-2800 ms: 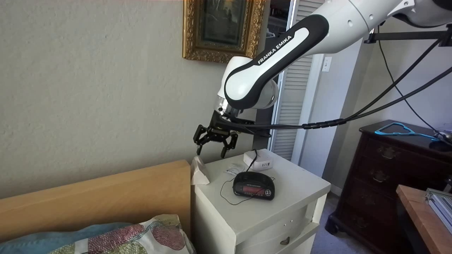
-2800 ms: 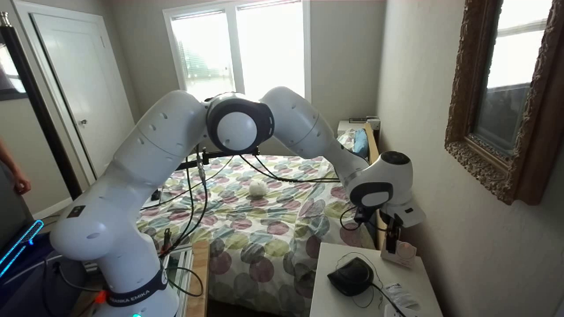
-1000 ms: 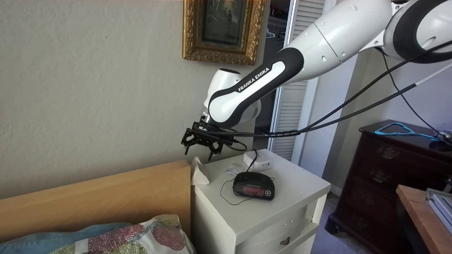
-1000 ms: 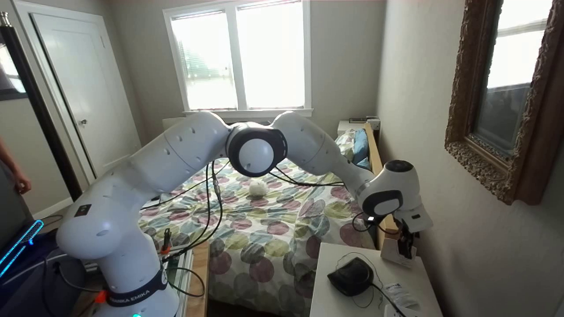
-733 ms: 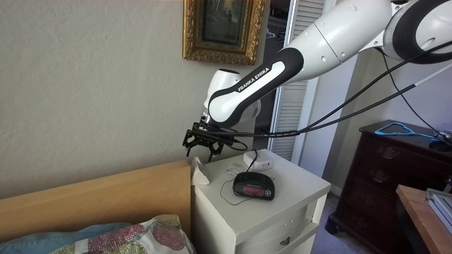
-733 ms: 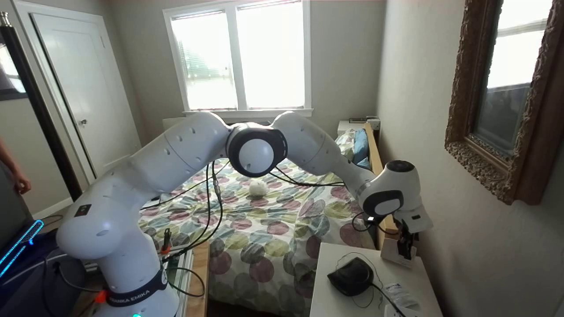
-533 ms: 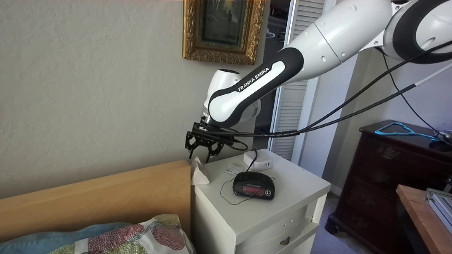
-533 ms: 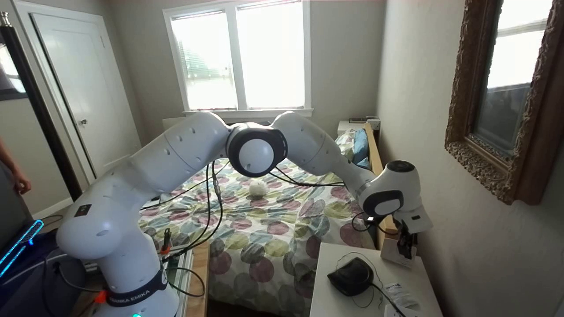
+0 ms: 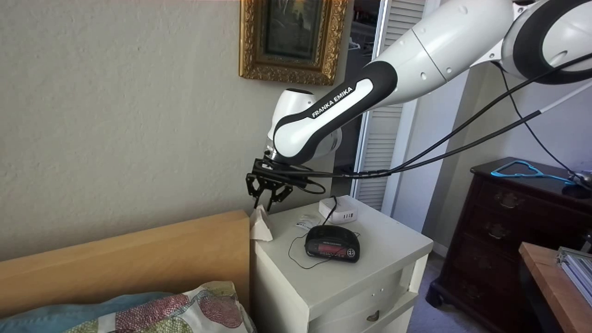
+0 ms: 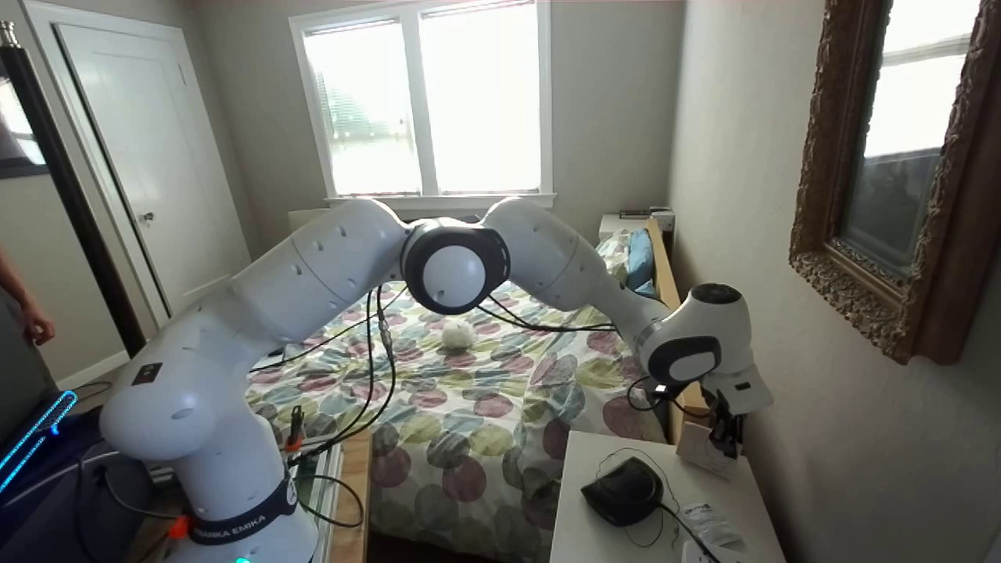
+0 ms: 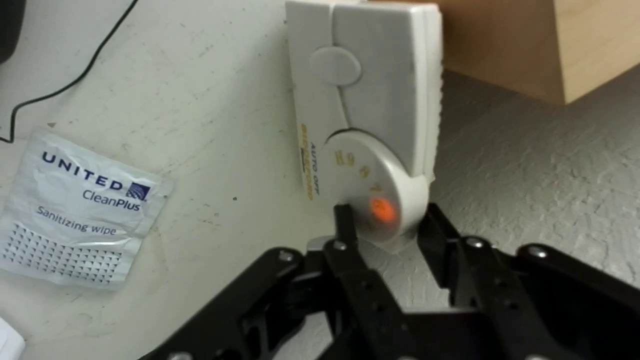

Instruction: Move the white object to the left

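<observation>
Robotiq gripper (image 11: pixel 387 215) was closing on the white dial controller (image 11: pixel 377 100) at a corner of the nightstand (image 9: pixel 388 240), beside the wooden headboard (image 9: pixel 138 259).

The white-framed glass window (image 10: pixel 423 98) is overexposed by daylight in an exterior view. In the wrist view, the black jointed hand (image 11: pixel 387 222) is slightly blurred; faint shadow is cast on the flat white surface (image 11: pixel 220 85).

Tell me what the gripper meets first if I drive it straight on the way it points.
The white controller first: the gripper seems to be closing on its dial end and would push it along, probably down against the nightstand top. Clearance beneath is unclear in these views.
</observation>
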### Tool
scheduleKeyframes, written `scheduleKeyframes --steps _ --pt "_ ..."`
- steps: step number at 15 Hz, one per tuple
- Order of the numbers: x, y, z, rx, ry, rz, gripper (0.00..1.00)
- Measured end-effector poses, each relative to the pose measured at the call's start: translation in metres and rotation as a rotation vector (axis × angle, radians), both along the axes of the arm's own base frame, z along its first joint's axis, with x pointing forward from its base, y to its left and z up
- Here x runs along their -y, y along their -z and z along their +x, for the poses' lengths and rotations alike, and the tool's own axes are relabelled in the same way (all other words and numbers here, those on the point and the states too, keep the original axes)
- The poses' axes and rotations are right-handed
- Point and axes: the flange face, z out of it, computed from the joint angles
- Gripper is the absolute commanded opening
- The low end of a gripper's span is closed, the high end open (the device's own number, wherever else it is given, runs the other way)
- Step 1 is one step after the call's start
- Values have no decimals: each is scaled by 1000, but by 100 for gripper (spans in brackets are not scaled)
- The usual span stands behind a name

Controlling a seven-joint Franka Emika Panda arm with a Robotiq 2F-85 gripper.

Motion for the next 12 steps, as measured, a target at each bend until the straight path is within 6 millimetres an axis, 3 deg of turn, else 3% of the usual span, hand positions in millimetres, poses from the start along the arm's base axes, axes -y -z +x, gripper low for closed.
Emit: scheduleKeyframes --steps 4,11,12 --pt "8 -5 0 -23 45 1 7" --pt "27 -10 -5 -90 175 14 8" --pt "29 -11 -6 -108 194 15 12"
